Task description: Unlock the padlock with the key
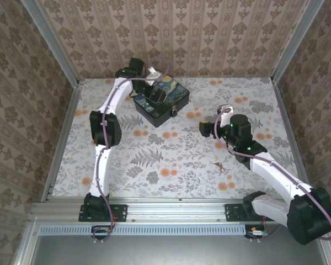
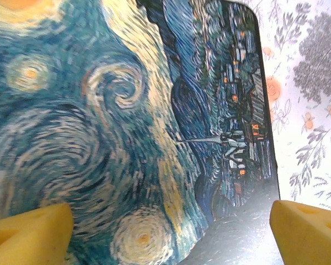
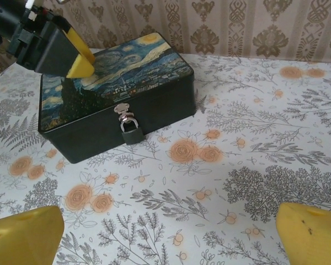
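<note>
The cloth-covered table (image 1: 154, 165) carries the box (image 1: 161, 100) with the starry-night lid at its far middle, one corner turned toward you. Your left gripper (image 2: 171, 237) hangs right over that lid, fingers spread wide, with nothing between them. Your right gripper (image 3: 165, 232) sits out over open cloth to the right of the box, also spread wide and empty, and it faces the box's front wall.

The padlock (image 3: 131, 131) hangs closed from the hasp (image 3: 121, 109) on that front wall, its body pointing down. From the right gripper it lies ahead and a little left. From the left gripper it sits below the lid's edge.

A thin dark sliver (image 1: 216, 164) on the cloth looks like the key, though it is too small to be sure. It lies near the right arm, on the base side of that gripper and well apart from the padlock. By my reading, your right arm is the nearer one for picking it up.
</note>
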### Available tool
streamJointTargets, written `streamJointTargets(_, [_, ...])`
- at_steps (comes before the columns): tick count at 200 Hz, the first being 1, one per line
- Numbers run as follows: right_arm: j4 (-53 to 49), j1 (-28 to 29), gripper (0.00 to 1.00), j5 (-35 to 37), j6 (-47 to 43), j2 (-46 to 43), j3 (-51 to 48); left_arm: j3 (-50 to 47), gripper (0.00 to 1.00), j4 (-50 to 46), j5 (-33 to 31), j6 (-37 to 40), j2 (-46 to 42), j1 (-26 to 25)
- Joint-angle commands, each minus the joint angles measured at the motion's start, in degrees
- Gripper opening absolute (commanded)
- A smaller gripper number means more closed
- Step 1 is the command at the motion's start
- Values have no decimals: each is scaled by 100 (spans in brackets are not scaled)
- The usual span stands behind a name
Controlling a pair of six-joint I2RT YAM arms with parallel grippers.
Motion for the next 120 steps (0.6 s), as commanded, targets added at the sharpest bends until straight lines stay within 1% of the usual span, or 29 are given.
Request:
streamJointTargets(1, [-147,43,100,21,106,43,174,23,92,-346,-336,250,14,-40])
streamJointTargets(26, [-205,59,100,12,102,-16,159,-805,93,762,-606,-337,-602,239])
streamJointTargets(42, [-201,75,100,-14,139,-55,148,-1145,93,1246,-565,-658,-825,451])
streamJointTargets(66, [-188,125,100,-40,177,-59,182,-959,93,1137,-248,-784,-596,649])
streamJointTargets(84, [-196,169,100,-47,185,-34,232,-874,92,980,-158,-678,-424,655])
streamJointTargets(106, [-223,224,100,-43,185,14,266,-1079,93,1219,-143,-652,-453,663])
streamJointTargets(120, [-232,257,100,-51,206,32,295,-838,93,1104,64,-591,-270,702])
